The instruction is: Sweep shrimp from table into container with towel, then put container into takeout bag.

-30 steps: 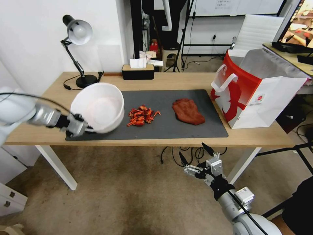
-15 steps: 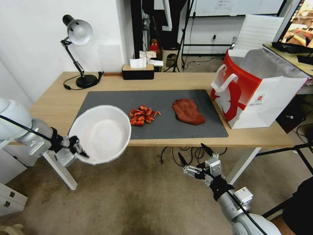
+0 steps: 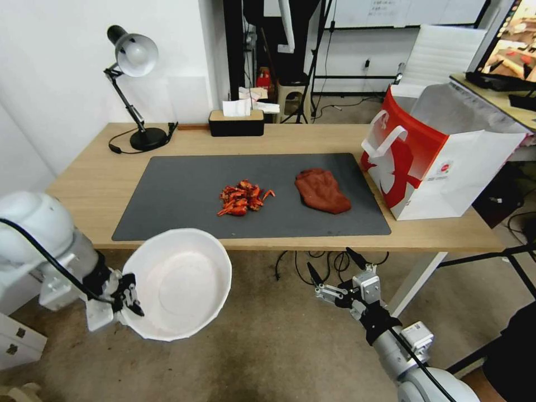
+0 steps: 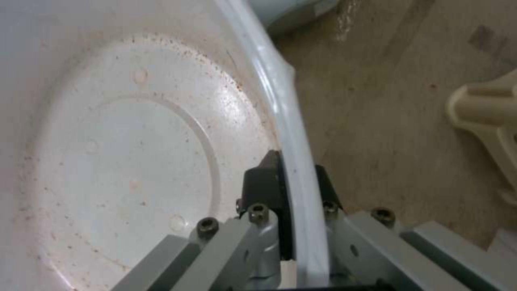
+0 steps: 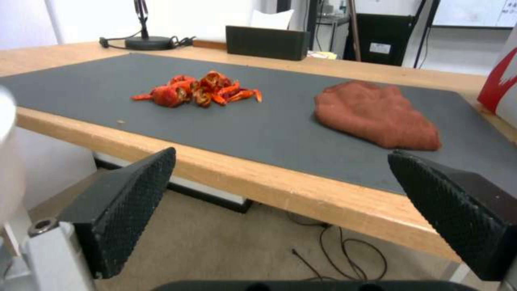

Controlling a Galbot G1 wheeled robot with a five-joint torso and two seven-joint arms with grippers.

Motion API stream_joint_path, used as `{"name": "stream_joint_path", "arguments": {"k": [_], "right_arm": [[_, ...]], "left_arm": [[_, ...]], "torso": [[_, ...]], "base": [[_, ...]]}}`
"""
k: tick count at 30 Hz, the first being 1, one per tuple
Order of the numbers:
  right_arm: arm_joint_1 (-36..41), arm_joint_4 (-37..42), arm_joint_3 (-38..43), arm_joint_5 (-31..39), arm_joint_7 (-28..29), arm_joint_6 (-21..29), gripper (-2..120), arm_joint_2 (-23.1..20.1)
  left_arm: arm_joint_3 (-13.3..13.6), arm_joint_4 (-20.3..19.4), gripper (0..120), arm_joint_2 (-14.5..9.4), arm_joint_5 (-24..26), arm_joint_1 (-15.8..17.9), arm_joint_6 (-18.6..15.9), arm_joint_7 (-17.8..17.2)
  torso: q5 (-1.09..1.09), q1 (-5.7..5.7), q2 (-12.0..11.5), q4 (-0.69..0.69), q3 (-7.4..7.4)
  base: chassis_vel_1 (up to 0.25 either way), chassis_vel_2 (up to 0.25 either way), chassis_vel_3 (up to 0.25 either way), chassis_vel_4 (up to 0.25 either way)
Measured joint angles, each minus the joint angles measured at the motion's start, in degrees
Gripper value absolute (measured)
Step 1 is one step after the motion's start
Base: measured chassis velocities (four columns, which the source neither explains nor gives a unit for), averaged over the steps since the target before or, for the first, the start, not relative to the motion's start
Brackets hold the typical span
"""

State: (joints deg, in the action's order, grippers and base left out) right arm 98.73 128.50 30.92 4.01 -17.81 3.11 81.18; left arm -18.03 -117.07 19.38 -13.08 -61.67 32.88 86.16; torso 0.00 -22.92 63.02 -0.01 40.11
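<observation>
The left gripper pinched the container by its rim below the table edge, the right gripper hung splayed nearby, while shrimp and towel lay on the mat beside the takeout bag.

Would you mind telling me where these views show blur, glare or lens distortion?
Head view: wide-angle bend in the table edge. Left wrist view: glare along the container rim, floor behind soft. Right wrist view: shrimp and towel fairly sharp, background washed out.
</observation>
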Motion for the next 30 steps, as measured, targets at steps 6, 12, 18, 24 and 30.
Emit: {"name": "stream_joint_path", "arguments": {"k": [6, 12, 18, 24, 30], "right_arm": [[-0.6, 0.8, 0.0, 3.5, 0.0, -0.1, 100, -1.2], [-1.7, 2.2, 0.0, 10.1, 0.8, -0.1, 100, -2.9], [-4.5, 3.6, -0.6, 19.6, 4.1, 1.0, 100, -5.9], [-10.2, -0.8, -2.4, 25.8, 7.9, 1.2, 100, -10.0], [-16.4, -5.0, -6.9, 29.3, 11.5, 1.3, 100, -12.9]], "left_arm": [[1.8, 6.1, 0, 5.5, -7.7, -3.7, 2.3, -2.2], [6.4, 16.0, 0, 11.6, -12.9, -0.8, 4.8, -6.5], [10.2, 18.6, 0, 15.3, -14.7, 3.2, 4.8, -10.3], [14.5, 20.6, 0, 18.3, -15.7, 5.9, 3.9, -14.5], [15.8, 22.4, 0, 20.1, -16.7, 8.0, 3.8, -17.2]], "torso": [[0.00, 0.01, 0.0, 0.02, 0.00], [0.00, 0.01, 0.0, 0.02, 0.00], [0.02, -0.01, 0.0, -0.01, 0.00], [0.02, -0.01, 0.0, 0.00, 0.00], [0.01, -0.01, 0.0, 0.02, 0.00]], "base": [[0.000, 0.000, 0.000, 0.000], [0.000, 0.000, 0.000, 0.000], [0.000, 0.000, 0.000, 0.000], [0.000, 0.000, 0.000, 0.000], [0.000, 0.000, 0.000, 0.000]]}}
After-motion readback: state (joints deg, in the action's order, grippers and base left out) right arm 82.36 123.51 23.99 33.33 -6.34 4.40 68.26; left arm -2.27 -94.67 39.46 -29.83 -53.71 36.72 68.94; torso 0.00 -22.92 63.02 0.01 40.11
